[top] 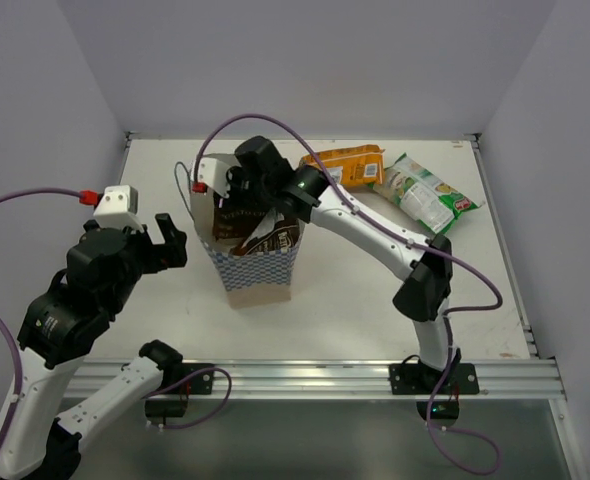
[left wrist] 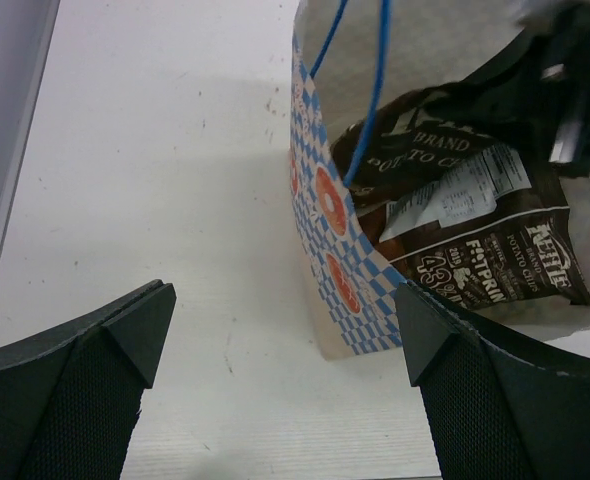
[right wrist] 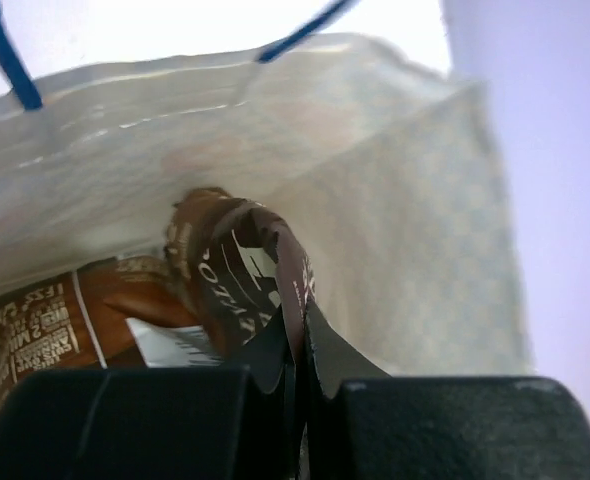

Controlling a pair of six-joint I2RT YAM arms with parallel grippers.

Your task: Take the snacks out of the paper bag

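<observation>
The right pincer (right wrist: pixel 297 365) is down inside the mouth of the paper bag (top: pixel 260 275), its two fingers pressed together on the crinkled top edge of a dark brown packet (right wrist: pixel 243 270). That packet stands up between the fingertips and curls away ahead of them, white lettering on its face. On the near side of the right pincer and lower in the bag lies a second dark brown packet (right wrist: pixel 45 325), flat against the bag's inner wall. The cream inside of the bag surrounds the right pincer on all sides, and the blue cord handles (right wrist: pixel 5 55) arch beyond it at the far rim.

The bag stands on the bench (top: pixel 375 290), checkered band above a plain tan bottom, with both brown packets showing in its open top.

The left pincer (top: pixel 170 240) hovers above the bench with its fingers spread wide apart and nothing between them. The bag is ahead of it and to its right, near but not touching.

Beyond the right pincer's arm, outside the bag, two packets lie flat on the bench: an orange packet (top: pixel 347 165) closest to the bag, and a green-and-white packet (top: pixel 425 192) just beside it, farther from the bag.
</observation>
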